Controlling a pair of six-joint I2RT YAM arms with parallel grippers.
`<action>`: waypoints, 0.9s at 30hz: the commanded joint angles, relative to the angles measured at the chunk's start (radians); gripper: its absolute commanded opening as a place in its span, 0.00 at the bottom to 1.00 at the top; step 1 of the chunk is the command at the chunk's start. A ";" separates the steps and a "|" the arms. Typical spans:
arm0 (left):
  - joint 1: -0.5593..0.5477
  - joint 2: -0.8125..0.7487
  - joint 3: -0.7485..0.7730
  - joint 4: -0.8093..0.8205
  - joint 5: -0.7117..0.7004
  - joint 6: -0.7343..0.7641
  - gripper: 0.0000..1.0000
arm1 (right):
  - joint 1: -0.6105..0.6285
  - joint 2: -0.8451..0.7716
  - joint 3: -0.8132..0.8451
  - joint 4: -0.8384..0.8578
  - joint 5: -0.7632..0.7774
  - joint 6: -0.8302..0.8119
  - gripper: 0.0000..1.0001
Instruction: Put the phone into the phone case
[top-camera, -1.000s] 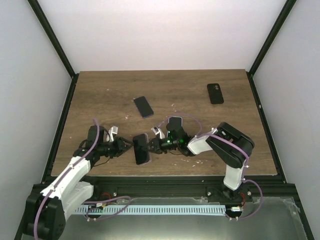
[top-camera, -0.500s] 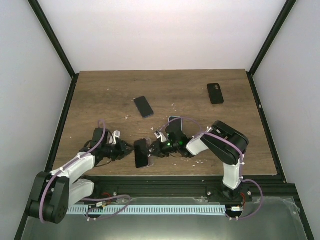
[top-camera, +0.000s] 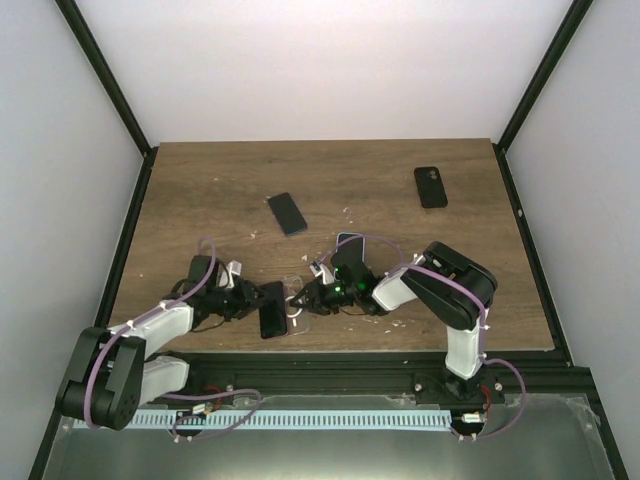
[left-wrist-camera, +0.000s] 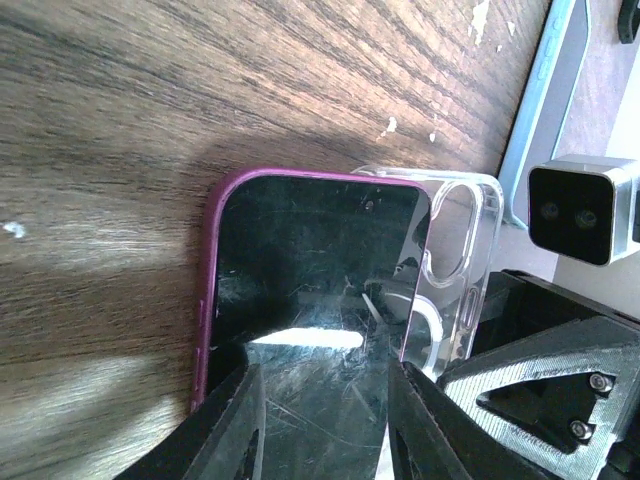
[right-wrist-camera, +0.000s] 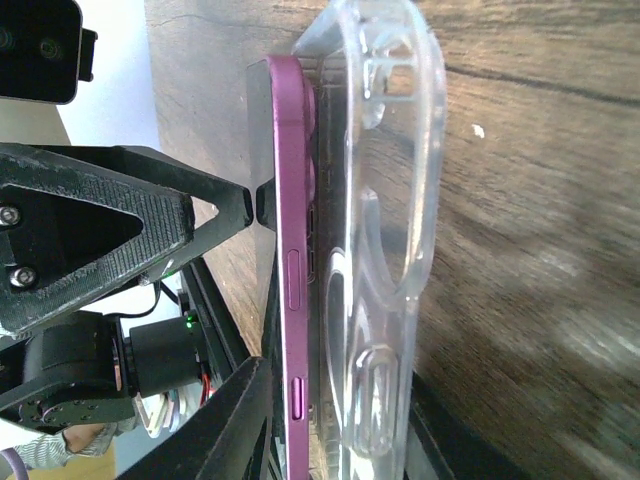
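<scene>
The phone (top-camera: 272, 308), black screen with a purple rim, sits near the table's front edge between my two grippers. My left gripper (top-camera: 247, 300) is part open over it; in the left wrist view the phone (left-wrist-camera: 310, 270) runs between the fingertips (left-wrist-camera: 240, 420). The clear phone case (top-camera: 296, 300) stands against the phone's right side. My right gripper (top-camera: 308, 297) is part open at it. In the right wrist view the case (right-wrist-camera: 390, 250) lies flush beside the phone's purple edge (right-wrist-camera: 290, 250), both between the jaws. The case also shows in the left wrist view (left-wrist-camera: 455, 270).
A black phone (top-camera: 287, 213) lies mid-table. Another dark phone (top-camera: 431, 187) lies at the back right. A light-blue-rimmed phone (top-camera: 348, 245) lies just behind my right gripper, also in the left wrist view (left-wrist-camera: 545, 90). White flecks dot the wood.
The phone has moved left and toward the front edge with my left gripper. The clear case now shows apart on its right side. The right arm has barely moved.
</scene>
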 joint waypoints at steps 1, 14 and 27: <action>-0.003 -0.036 0.002 -0.045 -0.039 0.043 0.38 | -0.002 -0.014 -0.009 -0.012 0.024 -0.019 0.31; -0.004 -0.018 -0.003 -0.077 -0.086 0.072 0.42 | -0.002 -0.076 -0.042 -0.097 0.135 -0.031 0.35; -0.013 0.048 -0.020 0.012 -0.046 0.029 0.36 | -0.002 -0.053 -0.055 -0.017 0.103 0.000 0.29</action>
